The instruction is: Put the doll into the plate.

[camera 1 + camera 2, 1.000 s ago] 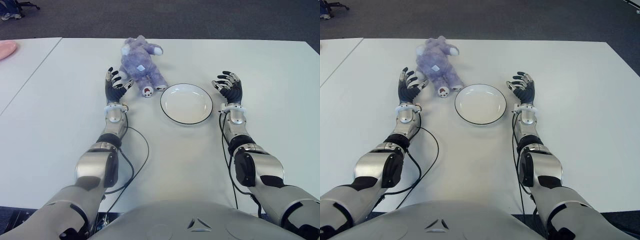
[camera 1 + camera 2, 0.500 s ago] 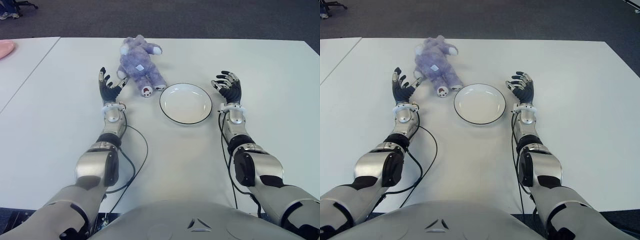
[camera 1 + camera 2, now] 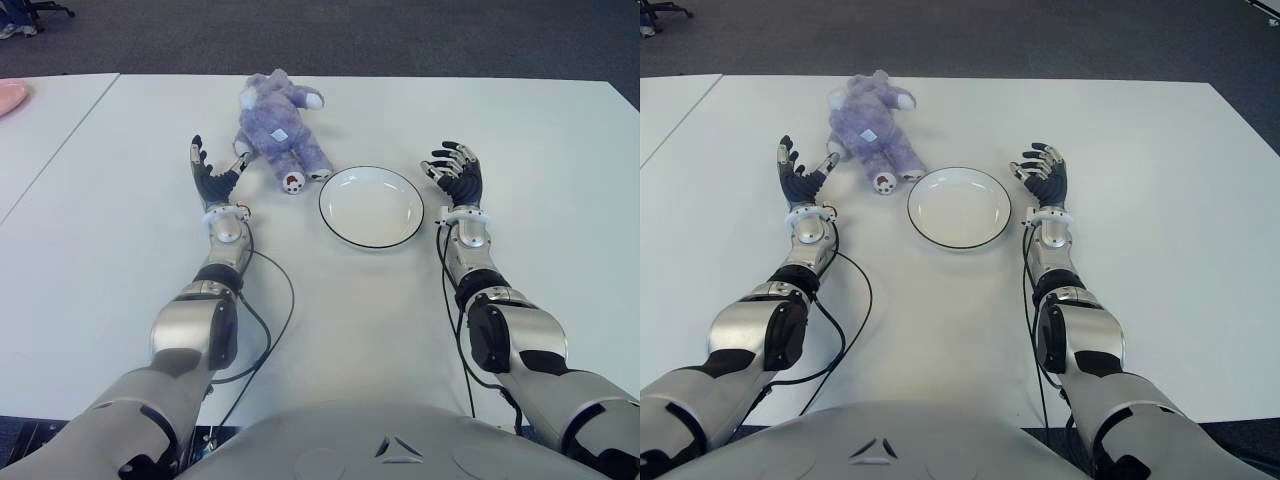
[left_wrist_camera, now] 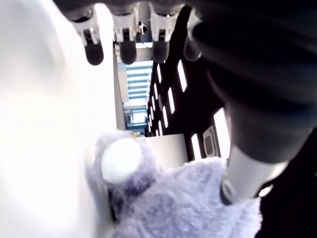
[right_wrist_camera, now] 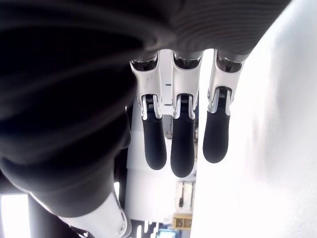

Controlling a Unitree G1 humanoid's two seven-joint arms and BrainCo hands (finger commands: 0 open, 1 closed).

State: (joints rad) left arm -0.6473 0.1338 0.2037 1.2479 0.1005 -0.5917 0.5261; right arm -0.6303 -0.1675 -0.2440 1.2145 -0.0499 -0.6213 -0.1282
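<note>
- While the doll lies on the table at the plate's ten o'clock, its long axis runs head-far to feet-near.
- The left hand, fingers spread and empty, is nearer; the doll sits at its two o'clock.
- The right hand, loosely open, shows at the plate's three o'clock.

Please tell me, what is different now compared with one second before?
The left hand has moved away from the doll, toward the robot's left, and its fingers have opened; it holds nothing. The doll, the plate and the right hand stayed where they were.
</note>
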